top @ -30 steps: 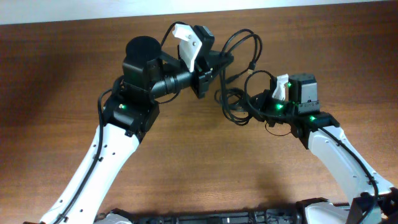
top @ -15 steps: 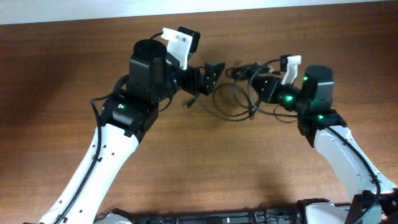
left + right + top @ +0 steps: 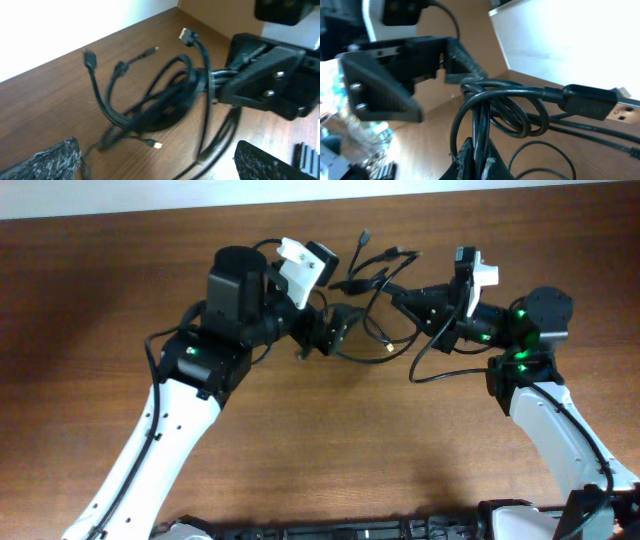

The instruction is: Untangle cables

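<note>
Thin black cables (image 3: 165, 102), tangled in overlapping loops, small plug ends splayed outward over the wooden table (image 3: 50, 90)

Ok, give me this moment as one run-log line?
left claw: open, empty | right claw: shut on cable bundle | cable bundle: looped together, not yet separated

- The thin black cables (image 3: 150, 107) are smeared with blur in the left wrist view; the number of cords cannot be told.
- The left gripper (image 3: 155, 150) shows only its grey textured pads (image 3: 52, 161), both cut off by the bottom edge.
- The right gripper (image 3: 479, 160) shows only dark fingertips (image 3: 465, 161) at the bottom edge of its wrist view.
- A black flat plug with a metal end (image 3: 590, 102) runs off that view's right edge.
- Overhead, which cord the right gripper pinches is too small to tell.
</note>
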Tool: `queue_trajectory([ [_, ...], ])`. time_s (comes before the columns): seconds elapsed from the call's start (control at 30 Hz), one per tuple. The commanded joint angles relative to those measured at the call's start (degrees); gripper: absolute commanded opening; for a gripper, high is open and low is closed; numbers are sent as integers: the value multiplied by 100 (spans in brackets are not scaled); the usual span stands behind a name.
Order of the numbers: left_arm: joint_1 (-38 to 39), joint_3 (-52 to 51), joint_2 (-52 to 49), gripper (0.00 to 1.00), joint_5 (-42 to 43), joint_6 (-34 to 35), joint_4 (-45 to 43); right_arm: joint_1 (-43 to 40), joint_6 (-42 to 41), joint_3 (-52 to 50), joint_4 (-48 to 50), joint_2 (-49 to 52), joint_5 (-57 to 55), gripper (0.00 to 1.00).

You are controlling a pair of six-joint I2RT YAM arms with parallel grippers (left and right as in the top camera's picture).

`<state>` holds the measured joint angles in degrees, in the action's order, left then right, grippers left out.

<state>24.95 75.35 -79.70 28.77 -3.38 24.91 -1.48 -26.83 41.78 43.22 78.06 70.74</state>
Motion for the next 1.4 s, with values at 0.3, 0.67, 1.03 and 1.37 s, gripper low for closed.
queue_trajectory([
  [0.3, -234, 109, 232, 99, 813, -1047, 304, -160, -870, 57, 1325, -24, 1182, 4],
  [0.67, -234, 109, 203, 22, 1497, -1303, 348, -155, -1419, 57, 1882, -24, 1180, 4],
  [1.03, -214, 109, 188, 0, 1574, -1300, 339, -155, -1554, 57, 1880, -24, 1178, 4],
  [1.37, -57, 109, 181, 61, 1600, -1300, 302, -155, -1705, 57, 2356, -24, 1180, 4],
])
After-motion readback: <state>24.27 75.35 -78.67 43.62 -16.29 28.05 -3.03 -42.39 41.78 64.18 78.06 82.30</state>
